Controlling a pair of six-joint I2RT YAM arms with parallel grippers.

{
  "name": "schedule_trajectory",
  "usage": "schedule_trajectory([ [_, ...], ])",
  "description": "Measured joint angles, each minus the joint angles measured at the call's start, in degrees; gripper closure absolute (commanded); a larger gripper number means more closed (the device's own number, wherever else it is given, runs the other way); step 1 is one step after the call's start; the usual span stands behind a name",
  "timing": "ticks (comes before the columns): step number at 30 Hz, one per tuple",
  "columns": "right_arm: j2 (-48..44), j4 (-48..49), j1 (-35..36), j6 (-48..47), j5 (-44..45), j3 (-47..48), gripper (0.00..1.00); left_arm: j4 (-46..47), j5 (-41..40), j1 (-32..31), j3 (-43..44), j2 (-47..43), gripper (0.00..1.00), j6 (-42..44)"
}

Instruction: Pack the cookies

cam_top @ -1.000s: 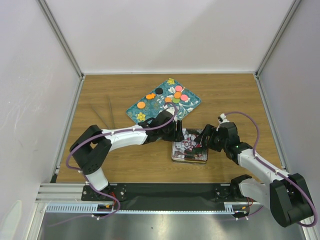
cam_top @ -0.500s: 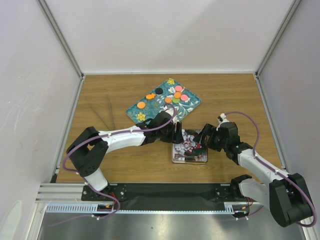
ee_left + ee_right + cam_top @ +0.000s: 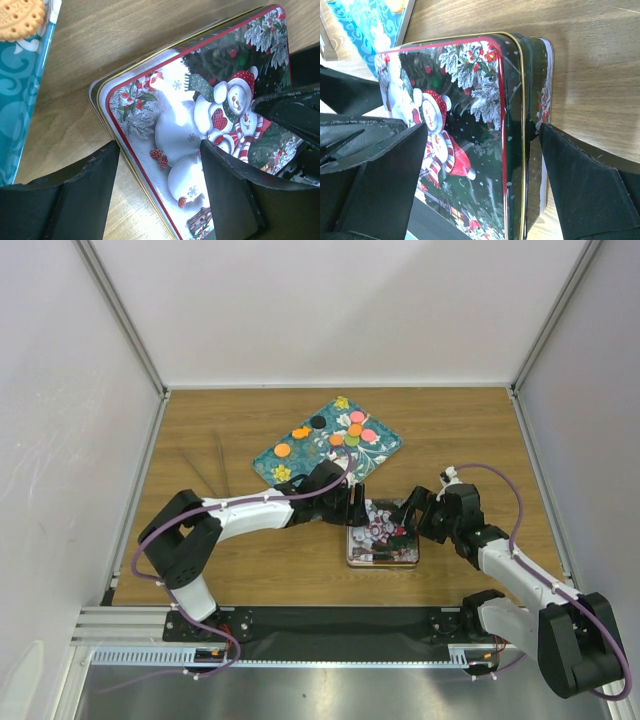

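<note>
Nearest to the arms, the rectangular metal tin with a snowman lid lies on the wooden table. The left gripper and the right gripper are both spread wide over its opposite sides, grasping nothing. Farther away, the small round cookies lie on the teal floral tray.

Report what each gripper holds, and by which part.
Nothing is gripped: left gripper and right gripper are open, each straddling an edge of the snowman tin.

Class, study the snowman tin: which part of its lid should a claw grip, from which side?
Grip the lid by its rim, at two opposite edges, from above. The tin lies flat and closed; its broad top is smooth, so only the rim gives opposing faces.
</note>
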Motion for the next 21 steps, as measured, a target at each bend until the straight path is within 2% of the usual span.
schedule_trajectory([
  [12,-2.8,-3.5,-0.1,-0.5,1.7,0.8,0.0,-0.4,0.6,0.6,2.3,2.0,0.29,0.0],
  [21,-5.1,-8.4,-0.6,-0.8,7.5,4.0,0.0,-0.9,0.7,0.7,3.5,2.9,0.29,0.1],
])
